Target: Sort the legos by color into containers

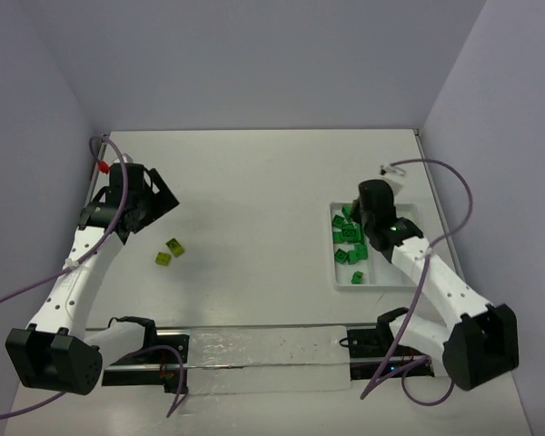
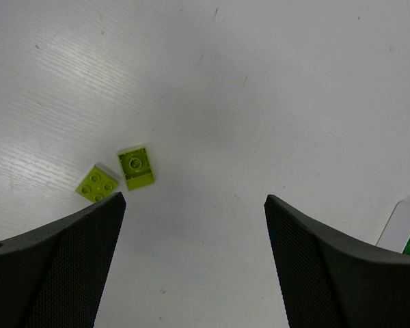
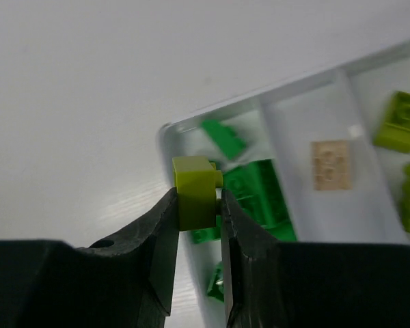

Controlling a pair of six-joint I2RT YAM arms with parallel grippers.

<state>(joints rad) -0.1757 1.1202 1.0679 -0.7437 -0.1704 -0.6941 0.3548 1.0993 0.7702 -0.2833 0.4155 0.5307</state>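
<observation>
- My right gripper (image 3: 197, 205) is clamped on a yellow-green brick (image 3: 195, 188), near the tray (image 3: 294, 85) corner where the dark green bricks (image 3: 260, 188) lie.
- My left gripper (image 2: 195, 198) hangs spread wide over the table (image 2: 294, 102), with two loose bricks (image 2: 136, 167) beside one finger.

Yellow-green lego (image 3: 195, 191) in right gripper (image 3: 198, 205), apparently above white tray (image 3: 301, 123).

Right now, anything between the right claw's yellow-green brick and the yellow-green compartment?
Nothing visible blocks it. The right claw holds the yellow-green brick over the dark green compartment; only low dividers and the middle compartment with the peach brick lie between it and the yellow-green compartment.
</observation>
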